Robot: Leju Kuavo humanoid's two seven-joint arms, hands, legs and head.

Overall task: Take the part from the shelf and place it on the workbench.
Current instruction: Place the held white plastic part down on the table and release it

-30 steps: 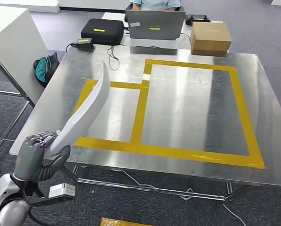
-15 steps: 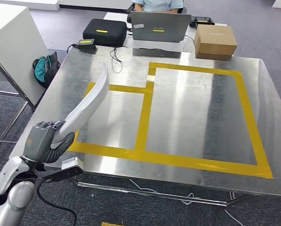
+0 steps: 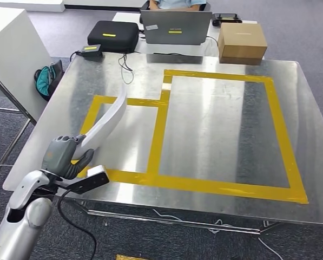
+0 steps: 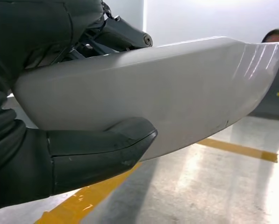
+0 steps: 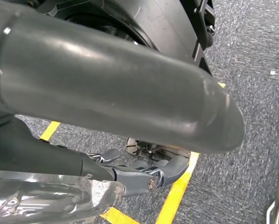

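White and curved, the part [image 3: 106, 120] sits clamped in your left hand [image 3: 64, 156], reaching up and away from it over the desk [image 3: 217, 135]; your right hand's [image 5: 145, 175] fingers hang apart, empty.

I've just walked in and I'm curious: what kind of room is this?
Probably a robot test lab in an office: a metal workbench marked with yellow tape, grey carpet, and a laptop on a desk behind.

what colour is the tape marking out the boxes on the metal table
Yellow tape on the shiny metal workbench, clearest in the head view.
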